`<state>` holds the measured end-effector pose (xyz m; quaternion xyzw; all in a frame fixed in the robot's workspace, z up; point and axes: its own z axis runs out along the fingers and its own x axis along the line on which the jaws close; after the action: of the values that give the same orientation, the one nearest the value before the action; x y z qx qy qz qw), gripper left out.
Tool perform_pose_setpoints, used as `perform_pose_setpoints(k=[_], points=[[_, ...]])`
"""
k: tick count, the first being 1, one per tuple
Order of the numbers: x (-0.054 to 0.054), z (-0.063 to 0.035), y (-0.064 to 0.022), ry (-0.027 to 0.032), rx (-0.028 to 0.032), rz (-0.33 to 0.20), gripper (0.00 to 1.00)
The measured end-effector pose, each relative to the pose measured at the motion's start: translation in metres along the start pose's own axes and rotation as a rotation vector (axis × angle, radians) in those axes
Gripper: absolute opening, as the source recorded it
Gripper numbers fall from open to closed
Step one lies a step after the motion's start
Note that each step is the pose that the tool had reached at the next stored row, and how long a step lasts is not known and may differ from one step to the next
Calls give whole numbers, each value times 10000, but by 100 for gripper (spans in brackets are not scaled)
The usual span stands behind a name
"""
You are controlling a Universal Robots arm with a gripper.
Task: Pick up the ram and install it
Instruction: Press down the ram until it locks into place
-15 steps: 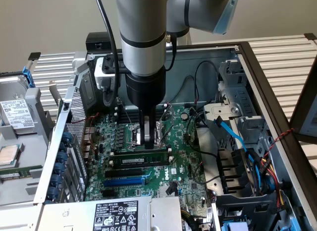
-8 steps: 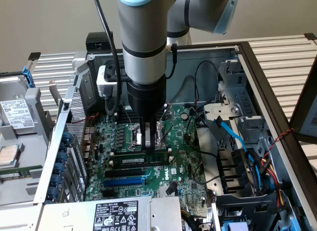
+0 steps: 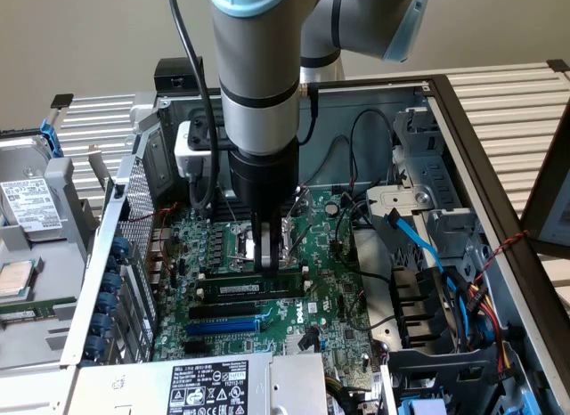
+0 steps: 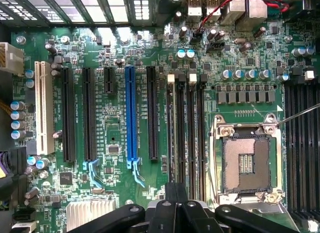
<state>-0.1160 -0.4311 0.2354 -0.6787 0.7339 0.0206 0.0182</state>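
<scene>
The ram (image 3: pixel 252 288) lies seated lengthwise in a motherboard (image 3: pixel 334 299) slot, the gripper (image 3: pixel 267 255) pressing on its top edge.
Whether the fingers are parted cannot be told. Just beside it run a blue expansion slot (image 3: pixel 223 326) and the CPU socket (image 4: pixel 247 163), inside an open computer case (image 3: pixel 472 166) strung with cables.

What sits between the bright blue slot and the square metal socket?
In the wrist view: next to the blue slot, one long black slot, then narrow memory slots up to the socket.
</scene>
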Motion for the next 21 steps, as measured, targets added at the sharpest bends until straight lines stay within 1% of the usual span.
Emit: perform_pose_setpoints(k=[4,7,14,17,21], points=[[1,18,0,23,2,0,11],[2,33,0,79,6,0,11],[4,57,0,174,11,0,11],[4,62,0,197,13,0,11],[4,68,0,213,14,0,11]])
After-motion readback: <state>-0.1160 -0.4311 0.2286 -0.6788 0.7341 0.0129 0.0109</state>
